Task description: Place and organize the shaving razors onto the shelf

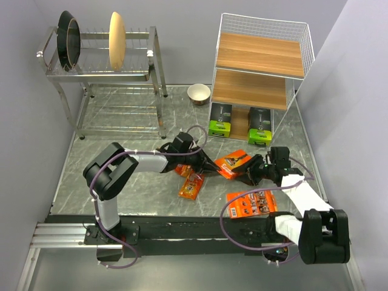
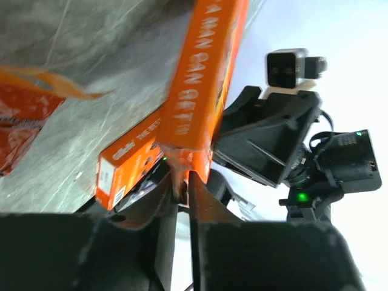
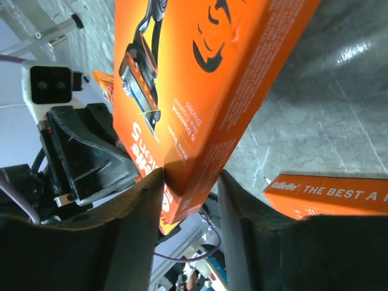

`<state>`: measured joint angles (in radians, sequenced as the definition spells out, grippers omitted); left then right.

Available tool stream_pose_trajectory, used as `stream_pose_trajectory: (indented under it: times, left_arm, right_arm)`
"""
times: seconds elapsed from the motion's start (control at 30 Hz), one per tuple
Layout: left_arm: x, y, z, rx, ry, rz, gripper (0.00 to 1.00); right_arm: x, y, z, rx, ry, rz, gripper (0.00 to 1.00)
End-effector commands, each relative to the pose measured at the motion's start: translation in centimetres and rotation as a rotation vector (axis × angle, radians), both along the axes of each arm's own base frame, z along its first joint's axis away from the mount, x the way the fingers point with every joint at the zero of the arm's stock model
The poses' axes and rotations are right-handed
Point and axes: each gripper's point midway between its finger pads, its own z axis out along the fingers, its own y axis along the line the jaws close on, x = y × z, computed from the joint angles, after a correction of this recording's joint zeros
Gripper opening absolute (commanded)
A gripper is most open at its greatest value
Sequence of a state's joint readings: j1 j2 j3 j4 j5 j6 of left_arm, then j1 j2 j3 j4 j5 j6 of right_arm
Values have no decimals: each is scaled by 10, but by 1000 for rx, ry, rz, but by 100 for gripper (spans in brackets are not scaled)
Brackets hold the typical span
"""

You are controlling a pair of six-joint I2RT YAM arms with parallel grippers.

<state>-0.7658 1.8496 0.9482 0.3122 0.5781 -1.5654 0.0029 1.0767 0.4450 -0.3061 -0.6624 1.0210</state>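
An orange razor pack (image 1: 233,162) hangs between both grippers just above the table. My left gripper (image 1: 200,162) is shut on a thin edge of it (image 2: 206,79), jaws nearly together (image 2: 183,182). My right gripper (image 1: 248,170) is closed around the opposite corner (image 3: 194,91), with both fingers touching the pack (image 3: 188,176). A narrow orange blister pack (image 1: 191,185) and another orange pack (image 1: 183,170) lie below the left gripper. A flat orange card (image 1: 254,204) lies near the right arm. Two dark boxes with green ends (image 1: 220,119) (image 1: 259,126) stand on the bottom board of the shelf (image 1: 260,54).
A steel dish rack (image 1: 103,73) with plates stands at the back left. A small bowl (image 1: 199,93) sits beside the shelf. The shelf's upper two boards are bare. An orange pack (image 3: 327,194) lies on the table under the right gripper.
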Motion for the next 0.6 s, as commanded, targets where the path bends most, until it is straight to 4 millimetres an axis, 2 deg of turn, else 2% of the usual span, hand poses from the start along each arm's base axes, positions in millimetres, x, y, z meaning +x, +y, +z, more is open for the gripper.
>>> stream_pose_trajectory:
  times: [0.0,0.03,0.07,0.13,0.2,0.27,0.3,0.33,0.4,0.47,0.57]
  left_arm:
    - [-14,-5,-2,11,42,-39,10]
    - [-18,-6,-2,16,47,-49,2]
    - [-22,-9,-2,14,58,-61,1]
    - [-33,-17,-3,6,69,-92,3]
    - [-33,-22,0,-5,60,-97,6]
    - [-30,-23,4,-13,42,-95,5]
    - [-29,-24,6,-19,31,-92,1]
    - [-29,-24,7,-16,32,-94,1]
    - [-24,-25,12,-19,19,-91,1]
    - [-21,-24,13,-21,11,-93,1]
    - [-21,-24,13,-29,28,-85,1]
  right_arm:
    - [2,0,3,-11,-53,6,55]
    - [8,-6,3,3,-38,-34,56]
    - [10,-5,4,21,-37,-38,55]
    - [20,-1,11,59,-58,-33,50]
    - [27,0,14,72,-67,-30,44]
    - [30,0,17,71,-75,-30,42]
    - [30,0,18,73,-64,-36,44]
    - [28,-1,15,66,-48,-44,51]
    - [18,-3,9,33,-14,-33,56]
    - [10,-4,6,12,8,-25,65]
    - [-1,-5,4,-2,14,-16,71]
